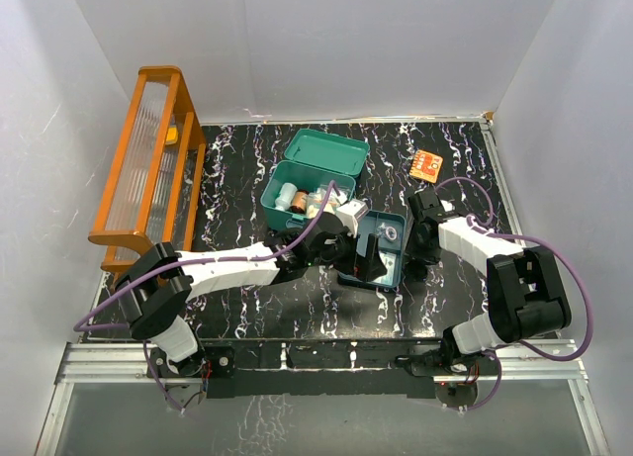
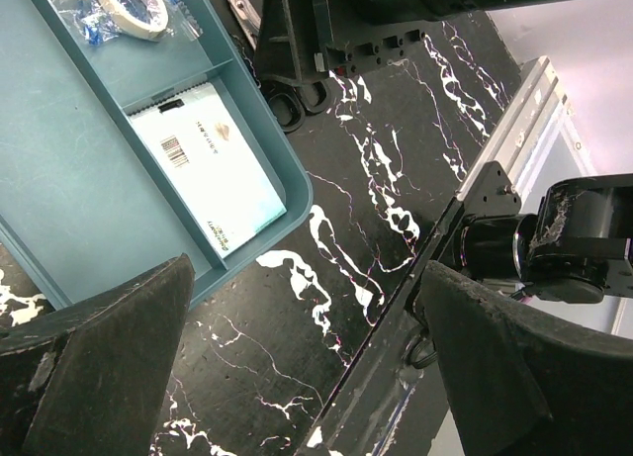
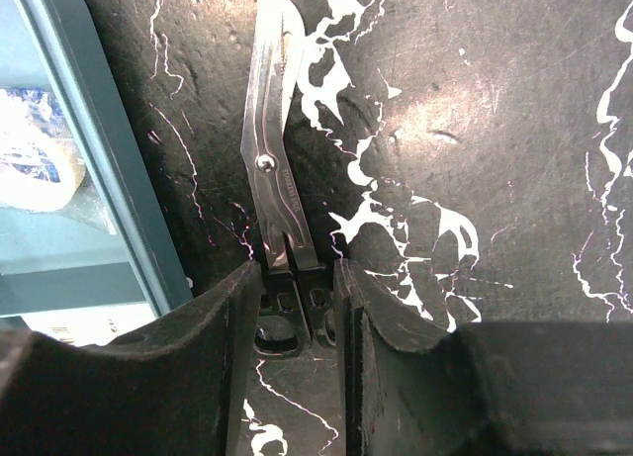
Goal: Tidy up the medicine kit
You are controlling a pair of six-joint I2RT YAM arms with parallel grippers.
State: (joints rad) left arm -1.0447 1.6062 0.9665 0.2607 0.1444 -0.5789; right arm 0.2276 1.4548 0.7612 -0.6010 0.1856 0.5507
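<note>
The medicine kit's teal box [image 1: 274,193] stands open at the back centre, with bottles inside and its lid [image 1: 328,150] tipped back. Its tray insert [image 1: 400,226] lies in front of it to the right. In the left wrist view the tray [image 2: 59,179] holds a bagged tape roll [image 2: 129,6] and a white packet [image 2: 208,164]. My left gripper [image 2: 307,357] hangs open above the tray. Just right of the tray [image 3: 109,149], steel scissors [image 3: 269,169] lie flat on the table. My right gripper [image 3: 295,278] is part open around their black handles.
An orange wooden rack [image 1: 148,169] stands along the left wall. A small orange card [image 1: 426,165] lies at the back right. My right gripper is close to my left gripper.
</note>
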